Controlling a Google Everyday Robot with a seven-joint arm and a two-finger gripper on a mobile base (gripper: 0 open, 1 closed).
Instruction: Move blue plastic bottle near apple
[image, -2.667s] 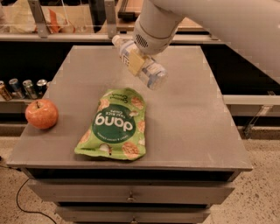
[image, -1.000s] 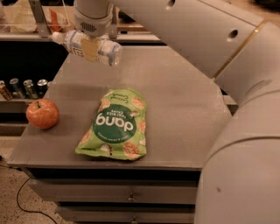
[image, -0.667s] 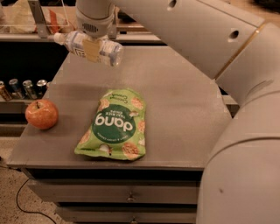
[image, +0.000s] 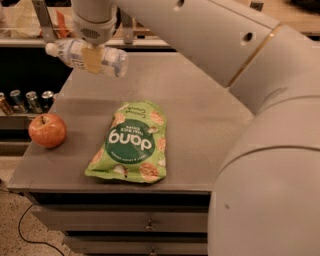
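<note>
My gripper (image: 92, 57) is shut on the blue plastic bottle (image: 112, 61) and holds it level in the air above the far left part of the grey table (image: 200, 115). The bottle's white cap (image: 50, 49) points left. The red-orange apple (image: 47, 130) sits at the table's left edge, well below and to the left of the bottle. The white arm fills the right and top of the view.
A green chip bag (image: 131, 141) lies in the middle of the table, right of the apple. Small metal cans (image: 27, 100) stand on a lower shelf to the left. Drawers (image: 145, 225) run under the table's front edge.
The gripper has carried the bottle from above the table's middle back to the far left, toward the apple's side. Apple and chip bag have not moved.
</note>
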